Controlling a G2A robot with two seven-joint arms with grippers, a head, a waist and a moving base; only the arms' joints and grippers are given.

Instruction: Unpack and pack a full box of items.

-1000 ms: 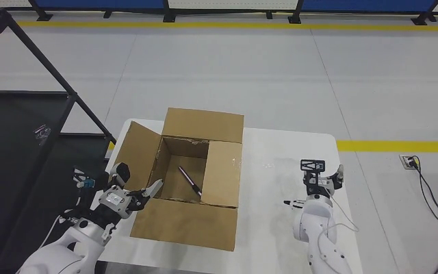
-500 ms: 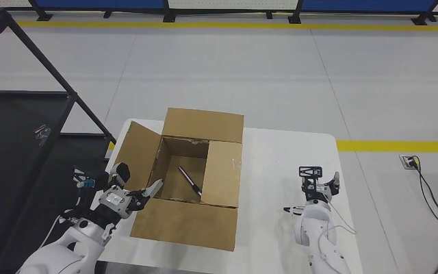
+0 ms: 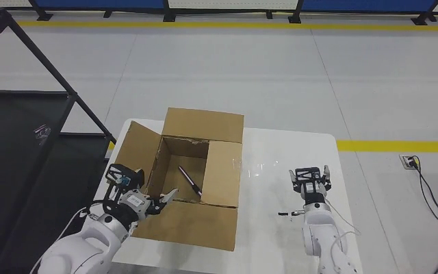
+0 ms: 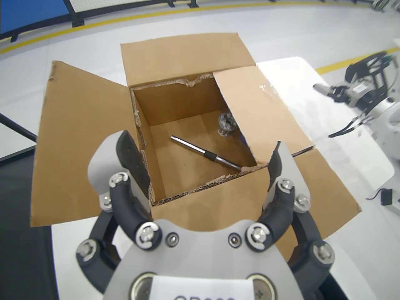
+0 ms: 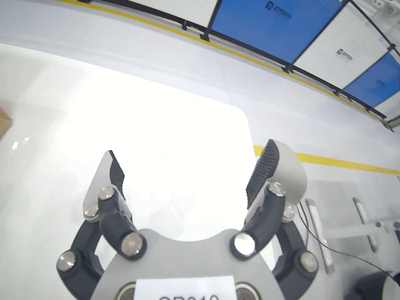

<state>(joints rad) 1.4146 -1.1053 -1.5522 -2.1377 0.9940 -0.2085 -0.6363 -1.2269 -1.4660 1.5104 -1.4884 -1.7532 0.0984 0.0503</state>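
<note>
Cardboard box [image 3: 203, 125] stands flaps-open on the white worktop [image 3: 274, 185], a metal rod [image 4: 204, 154] and a small round metal part [image 4: 225, 124] lying inside. The left end effector [image 4: 200, 146] hovers at the near rim, fingers apart. The right end effector [image 5: 190, 151], also spread, hangs over the worktop well apart from the box.

We see a plain brown cardboard box [image 4: 184, 48], paler where its torn edges show corrugation. Inside lie a silvery rod [image 4: 204, 154] with a black band near its middle, and a small round part [image 4: 225, 123], seemingly dull grey metal, though it sits half in shadow. The table [image 3: 274, 205] is white. The left gripper [image 4: 201, 145] and right gripper [image 5: 190, 151] have pale grey finger shells and black pads [image 5: 257, 170], ribbed on the right one. The floor [image 3: 239, 68] is light grey with yellow lines [image 3: 383, 145].
</note>
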